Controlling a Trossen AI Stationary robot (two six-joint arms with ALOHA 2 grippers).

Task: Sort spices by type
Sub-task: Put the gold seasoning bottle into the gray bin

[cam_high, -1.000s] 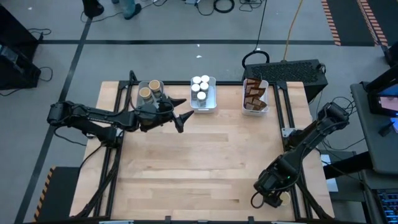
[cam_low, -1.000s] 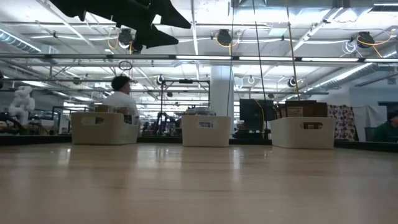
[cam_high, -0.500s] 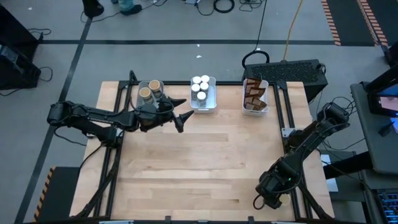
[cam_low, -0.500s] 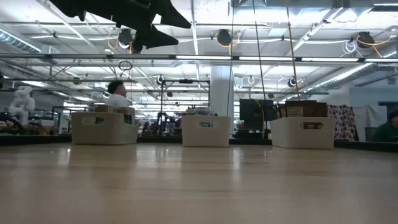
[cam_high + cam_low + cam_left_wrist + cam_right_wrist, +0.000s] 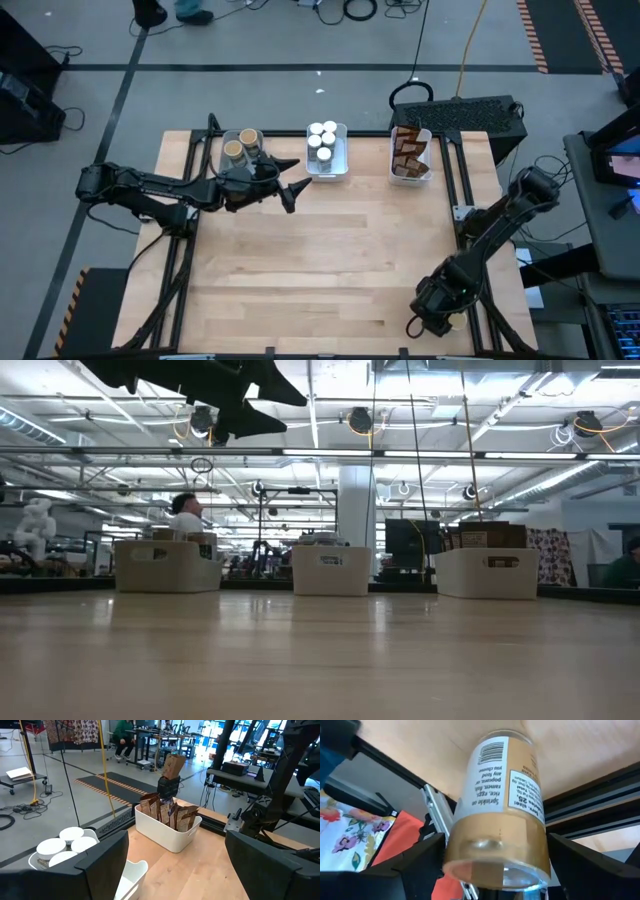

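Right gripper [image 5: 495, 885] grips a tan-filled jar [image 5: 497, 805], long axis in line with the fingers, at the table's near right corner; the tubs' tray [image 5: 228, 137] lies far left, nearer the left arm. Left gripper [image 5: 290, 180] hangs open, empty, beside it. Counted: two tubs [image 5: 241, 143], five white-capped jars [image 5: 321, 139]; pouches [image 5: 406, 151] uncountable.
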